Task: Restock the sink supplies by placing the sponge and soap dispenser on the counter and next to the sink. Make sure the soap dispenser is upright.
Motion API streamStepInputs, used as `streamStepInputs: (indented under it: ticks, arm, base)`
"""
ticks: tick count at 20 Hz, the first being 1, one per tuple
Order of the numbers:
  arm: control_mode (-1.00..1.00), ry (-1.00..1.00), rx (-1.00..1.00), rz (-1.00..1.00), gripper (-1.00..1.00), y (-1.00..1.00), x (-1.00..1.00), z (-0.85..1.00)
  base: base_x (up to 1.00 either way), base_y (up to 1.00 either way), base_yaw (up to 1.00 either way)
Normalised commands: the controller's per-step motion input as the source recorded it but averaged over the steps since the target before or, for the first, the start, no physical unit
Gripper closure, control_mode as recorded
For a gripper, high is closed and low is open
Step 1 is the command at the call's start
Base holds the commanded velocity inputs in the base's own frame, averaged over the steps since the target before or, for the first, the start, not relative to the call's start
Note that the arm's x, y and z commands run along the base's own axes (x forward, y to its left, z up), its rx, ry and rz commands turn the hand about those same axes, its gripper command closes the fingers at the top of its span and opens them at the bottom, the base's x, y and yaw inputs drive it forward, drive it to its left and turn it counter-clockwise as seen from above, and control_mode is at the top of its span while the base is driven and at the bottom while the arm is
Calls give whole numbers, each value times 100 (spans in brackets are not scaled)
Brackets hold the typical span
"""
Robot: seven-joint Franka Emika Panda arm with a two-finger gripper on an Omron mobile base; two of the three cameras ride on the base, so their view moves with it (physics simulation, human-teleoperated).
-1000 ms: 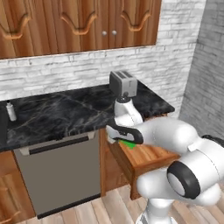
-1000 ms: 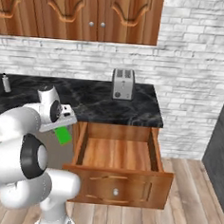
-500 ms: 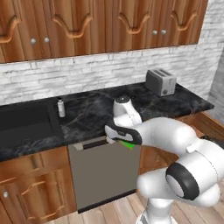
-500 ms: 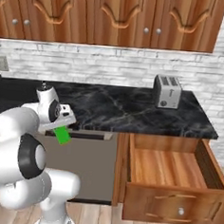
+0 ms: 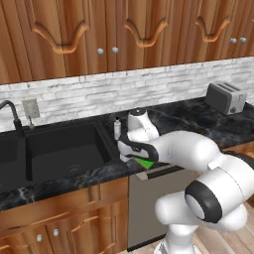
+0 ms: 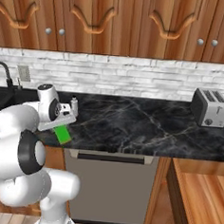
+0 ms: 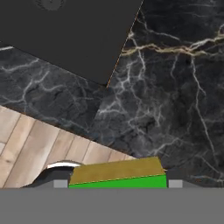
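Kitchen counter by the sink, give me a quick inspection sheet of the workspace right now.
Surface: black marble-look counter, bare to the right of the black recessed sink.
Job's things: green-and-yellow sponge held above the counter's front edge; small whitish soap dispenser upright beside the sink.
Clutter: silver toaster at far right.
Grippers: gripper shut on the sponge.
Cables: nothing seen.
Surroundings: wooden cabinets, pale brick backsplash, wall outlet, curved black faucet, open wooden drawer at lower right.

Occlusions and crops
sponge (image 7: pixel 117 174) cut by the hand view's lower band; fingertips hidden behind it. sink (image 5: pixel 59 149) cropped at left edge. soap dispenser (image 6: pixel 74 104) pump too small to resolve.
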Motion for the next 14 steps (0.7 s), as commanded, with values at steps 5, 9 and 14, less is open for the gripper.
streamStepInputs:
  ticks: [5,9,14]
  arm:
    - [-100,12,0,14,100,3,82,-13]
    - [-100,7,0,18,100,7,38,-29]
    - [-100,1,0,15,100,4,24,-19]
  base:
    - [0,0,0]
    - [0,0,0]
    - [0,0,0]
